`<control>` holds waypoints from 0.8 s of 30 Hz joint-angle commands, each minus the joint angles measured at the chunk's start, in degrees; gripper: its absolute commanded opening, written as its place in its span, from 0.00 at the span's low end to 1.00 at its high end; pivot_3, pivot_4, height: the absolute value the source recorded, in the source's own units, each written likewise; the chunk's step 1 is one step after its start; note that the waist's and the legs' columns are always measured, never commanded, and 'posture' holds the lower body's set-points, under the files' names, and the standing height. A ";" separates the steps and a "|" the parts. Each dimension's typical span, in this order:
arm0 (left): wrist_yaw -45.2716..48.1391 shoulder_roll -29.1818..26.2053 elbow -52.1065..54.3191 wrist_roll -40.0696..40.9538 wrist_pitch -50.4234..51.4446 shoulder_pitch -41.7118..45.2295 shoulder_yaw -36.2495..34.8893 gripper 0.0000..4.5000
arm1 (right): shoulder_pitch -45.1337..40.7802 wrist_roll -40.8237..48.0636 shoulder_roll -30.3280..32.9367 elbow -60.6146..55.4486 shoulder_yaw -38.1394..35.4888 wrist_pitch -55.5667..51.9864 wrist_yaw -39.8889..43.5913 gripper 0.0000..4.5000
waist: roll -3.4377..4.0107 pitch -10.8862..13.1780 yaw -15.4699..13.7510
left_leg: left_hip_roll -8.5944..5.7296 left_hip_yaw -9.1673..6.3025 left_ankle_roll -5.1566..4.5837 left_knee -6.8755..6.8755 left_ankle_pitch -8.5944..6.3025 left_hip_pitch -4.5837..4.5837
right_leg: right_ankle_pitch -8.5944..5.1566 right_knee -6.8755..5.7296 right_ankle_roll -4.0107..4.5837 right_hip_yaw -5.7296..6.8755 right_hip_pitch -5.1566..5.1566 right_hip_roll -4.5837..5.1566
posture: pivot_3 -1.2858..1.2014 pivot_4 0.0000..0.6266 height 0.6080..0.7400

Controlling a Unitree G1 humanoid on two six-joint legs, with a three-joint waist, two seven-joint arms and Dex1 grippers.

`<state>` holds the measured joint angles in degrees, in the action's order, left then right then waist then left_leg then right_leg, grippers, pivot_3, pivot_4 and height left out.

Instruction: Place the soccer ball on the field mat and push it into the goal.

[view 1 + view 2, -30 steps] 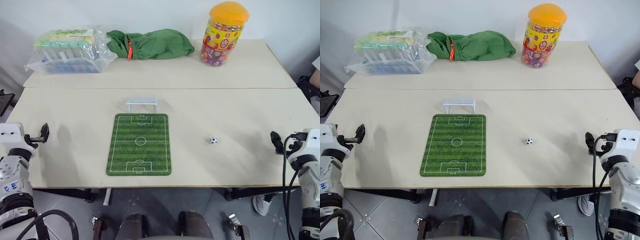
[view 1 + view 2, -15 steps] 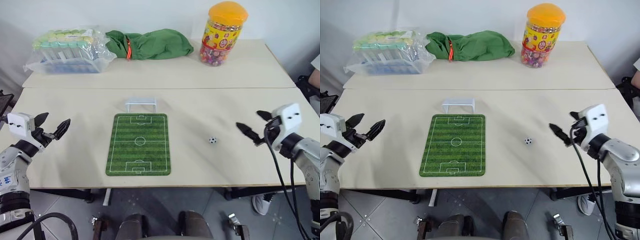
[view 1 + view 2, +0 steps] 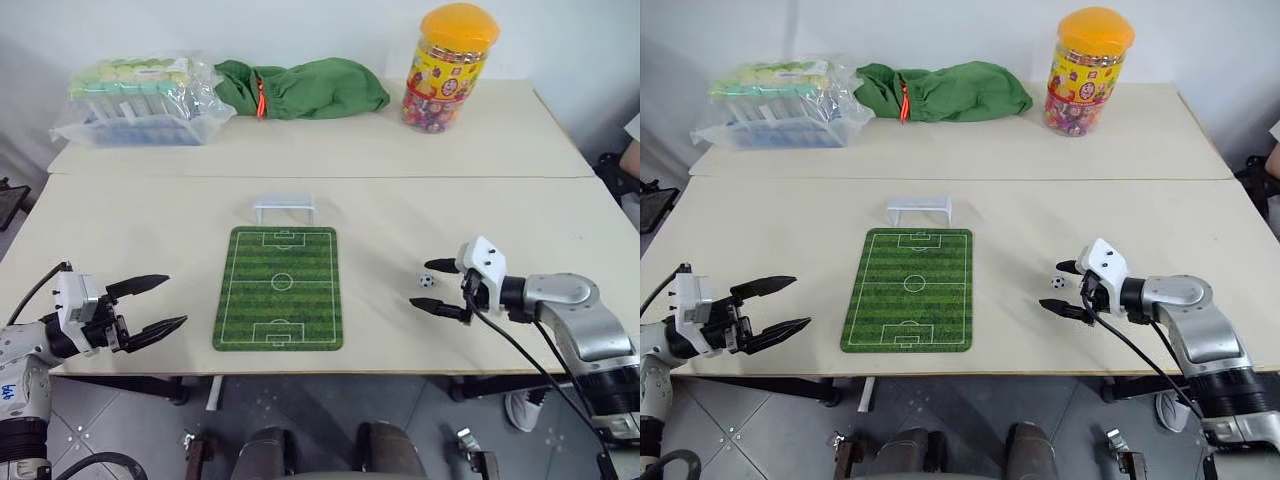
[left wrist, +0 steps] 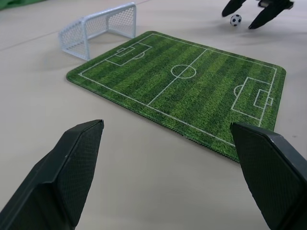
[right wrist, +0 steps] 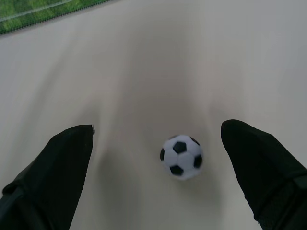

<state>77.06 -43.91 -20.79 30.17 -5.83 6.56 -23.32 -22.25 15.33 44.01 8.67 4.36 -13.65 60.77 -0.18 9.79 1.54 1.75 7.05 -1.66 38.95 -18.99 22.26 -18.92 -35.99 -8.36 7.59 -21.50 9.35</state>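
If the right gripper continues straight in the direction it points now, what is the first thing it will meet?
Most likely the soccer ball. The right gripper is open, and the ball lies on the bare table between and just ahead of its fingertips. Beyond the ball is the field mat.

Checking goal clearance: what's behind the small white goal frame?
Behind the small white goal frame: bare beige table, then a seam between tabletops. Nothing is hidden by its open frame.

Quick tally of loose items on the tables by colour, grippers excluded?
Green: 2, field mat, cloth bag
White: 2, goal, soccer ball (black patches)
Clear: 1, plastic pack of tubes
Yellow/orange: 1, candy jar
Total: 6
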 commanded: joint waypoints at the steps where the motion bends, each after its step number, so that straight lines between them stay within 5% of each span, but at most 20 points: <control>1: -0.99 -0.07 1.80 0.96 -0.67 -0.13 -1.53 1.00 | -1.51 -1.46 -0.63 2.94 -0.14 2.86 1.05 0.99 | 0.00 0.00 0.03 | -0.01 -0.01 -0.01 0.01 -0.01 0.00 | 0.00 0.00 0.00 0.01 0.00 0.00 | 0.52 0.24 1.00; 3: -1.18 0.14 2.39 1.08 -0.69 -0.65 -1.63 1.00 | -1.49 -1.89 -0.87 3.82 -0.14 3.74 1.67 0.99 | 0.00 0.00 0.09 | 0.00 0.00 -0.01 0.01 -0.01 0.01 | 0.00 0.00 0.00 0.01 0.00 0.00 | 0.52 0.24 1.00; 6: -0.80 0.64 3.77 1.95 -0.61 -1.78 -1.90 1.00 | -0.72 -2.26 -0.74 4.48 -0.37 5.10 2.49 0.86 | 0.00 0.00 0.10 | 0.01 -0.01 -0.01 0.02 -0.01 0.01 | 0.00 -0.01 0.00 0.02 0.00 0.00 | 0.52 0.24 1.00; 15: 2.01 0.49 3.59 3.59 -0.75 -3.22 -2.50 1.00 | 0.35 -2.24 -0.56 6.22 -1.79 7.01 3.38 0.19 | -0.01 0.00 0.04 | 0.00 -0.03 -0.02 0.10 -0.01 0.00 | 0.00 -0.01 0.00 0.01 0.07 0.01 | 0.52 0.24 1.00; 24: 13.11 2.07 -3.95 3.15 -5.84 -0.06 1.21 1.00 | -4.67 0.86 -3.42 -10.01 1.77 -0.84 3.92 0.19 | 0.06 0.04 0.25 | 0.04 0.01 -0.01 0.10 -0.01 0.01 | 0.00 -0.03 0.00 0.00 -0.01 -0.01 | 0.52 0.24 1.00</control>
<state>86.03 -42.04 -23.55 33.38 -9.42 5.29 -22.00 -24.90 13.96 41.88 4.64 4.99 -12.10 64.65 -0.12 9.82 1.79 1.82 7.05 -1.67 39.05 -19.00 22.26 -18.92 -36.03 -8.36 7.60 -21.51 9.32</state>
